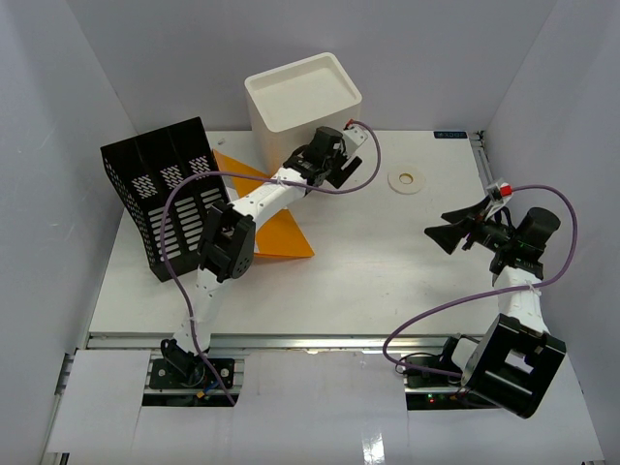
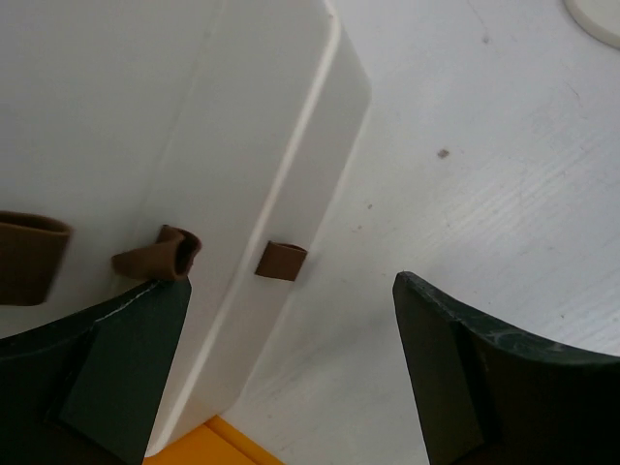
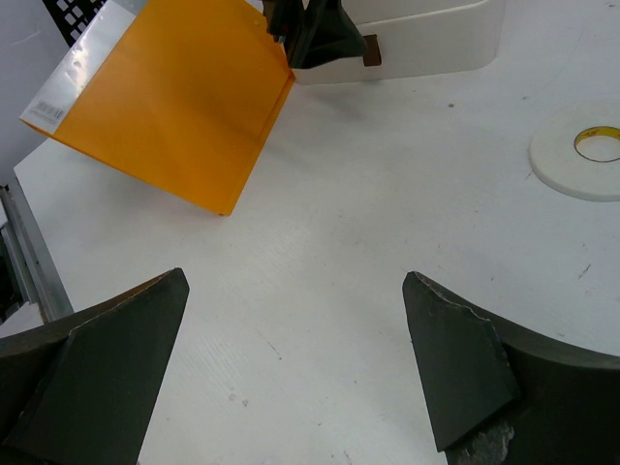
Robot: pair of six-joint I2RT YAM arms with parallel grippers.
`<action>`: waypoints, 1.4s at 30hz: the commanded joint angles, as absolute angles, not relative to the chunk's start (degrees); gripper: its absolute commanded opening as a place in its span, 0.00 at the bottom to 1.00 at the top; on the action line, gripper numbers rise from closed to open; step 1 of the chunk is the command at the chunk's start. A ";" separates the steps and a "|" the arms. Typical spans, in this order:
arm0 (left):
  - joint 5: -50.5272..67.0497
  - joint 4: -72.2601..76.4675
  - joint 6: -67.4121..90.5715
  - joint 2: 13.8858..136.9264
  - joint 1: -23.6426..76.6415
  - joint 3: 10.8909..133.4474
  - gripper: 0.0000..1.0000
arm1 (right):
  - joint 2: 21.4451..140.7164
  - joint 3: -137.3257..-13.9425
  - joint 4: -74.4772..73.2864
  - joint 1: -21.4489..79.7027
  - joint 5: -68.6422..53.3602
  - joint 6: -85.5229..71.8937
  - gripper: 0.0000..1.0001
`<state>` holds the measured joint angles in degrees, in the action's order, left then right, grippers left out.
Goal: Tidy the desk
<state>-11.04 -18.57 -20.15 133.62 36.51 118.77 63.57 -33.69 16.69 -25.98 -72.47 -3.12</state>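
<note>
Hidden: my left arm is covering much of the orange folder [image 1: 286, 240]; the white tape roll [image 1: 408, 180] is running off the edge of my left wrist view.
Hard to make out: small brown tabs [image 2: 281, 262] are sticking out of the cream box [image 2: 145, 116]; I cannot tell what they are.
Left pincer [image 2: 291, 291]: jaws are standing wide apart, gripping nothing, just beside the box.
Right pincer [image 3: 295, 281]: jaws are gaping, empty.
Counter [image 1: 368, 281]: lying beneath both pincers, carrying everything.
</note>
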 commanded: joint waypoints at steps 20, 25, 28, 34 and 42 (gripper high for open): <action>8.26 -5.69 2.46 90.99 34.02 83.14 0.98 | 70.75 -46.84 -2.10 -0.99 -41.06 18.85 0.97; 10.18 -5.98 8.94 72.48 33.31 66.57 0.98 | 91.26 -63.48 -4.54 10.74 -26.60 14.26 0.97; 10.33 -6.80 12.84 61.32 33.22 58.50 0.98 | 100.94 -73.62 -2.94 17.52 -19.86 6.58 0.98; 6.88 -13.40 17.34 45.62 33.08 51.87 0.98 | 115.97 -85.91 8.33 24.11 -11.13 -1.34 0.98; 3.92 -17.25 25.03 35.06 33.05 46.21 0.98 | 130.81 -98.86 15.38 25.58 -7.60 -7.91 0.92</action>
